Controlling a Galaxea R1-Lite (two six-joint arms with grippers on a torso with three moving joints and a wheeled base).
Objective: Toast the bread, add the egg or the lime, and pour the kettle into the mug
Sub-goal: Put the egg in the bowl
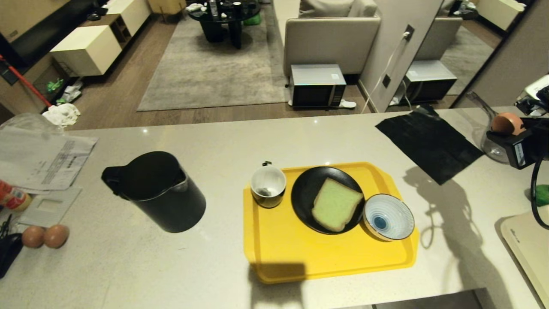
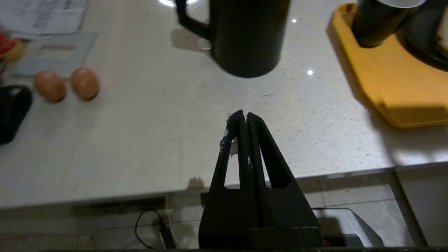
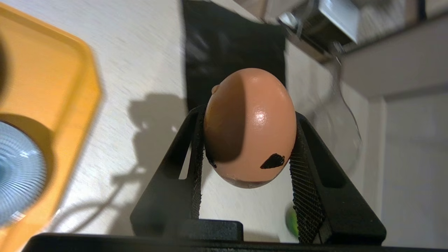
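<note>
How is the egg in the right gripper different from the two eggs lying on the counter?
The egg is clamped between the fingers of the right gripper, held above the counter; the two plain eggs lie on the counter, side by side. The held egg carries black marks on its shell; the two plain eggs show none. All three are brownish and look whole.

The egg (image 3: 250, 127), pinkish-brown with dark marks, is sitting clamped between the right hand's (image 3: 246, 140) fingers above the desk (image 1: 214, 137). The pale green bread (image 1: 336, 204) is lying flat on a black plate (image 1: 304, 193). The black mug (image 1: 268, 185) is standing upright just beside it. The black kettle (image 1: 161, 191) is standing upright, well apart. A green bit at the right edge may be the lime (image 1: 541, 195).
</note>
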